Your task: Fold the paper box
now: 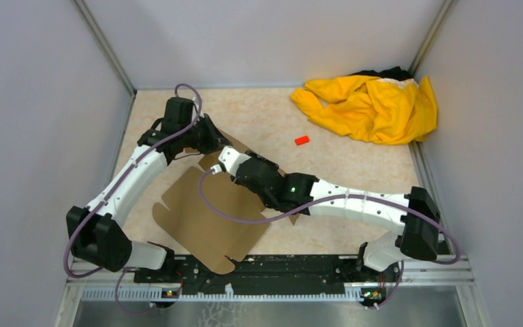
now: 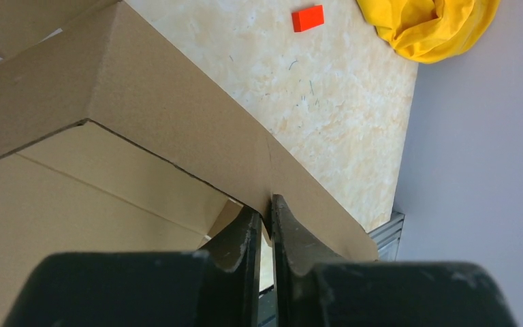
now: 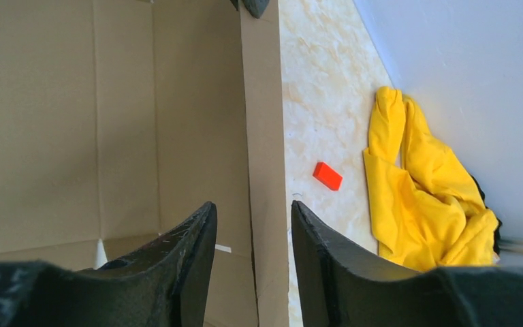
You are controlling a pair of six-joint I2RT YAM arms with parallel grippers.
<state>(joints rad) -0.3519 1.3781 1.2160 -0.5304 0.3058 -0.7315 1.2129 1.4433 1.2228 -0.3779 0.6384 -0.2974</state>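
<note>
Left tool (image 2: 267,206) pinches paper box (image 1: 204,219) flap; right tool (image 3: 253,206) spread; long axis near-far.

The white-and-black left arm (image 1: 133,174) reaches forward and bends inward, its black left hand (image 2: 267,210) pinched almost closed on a thin edge of the brown corrugated paper box (image 2: 143,102), while the right arm (image 1: 354,203) stretches low leftward, its right hand (image 3: 252,218) parted.
</note>
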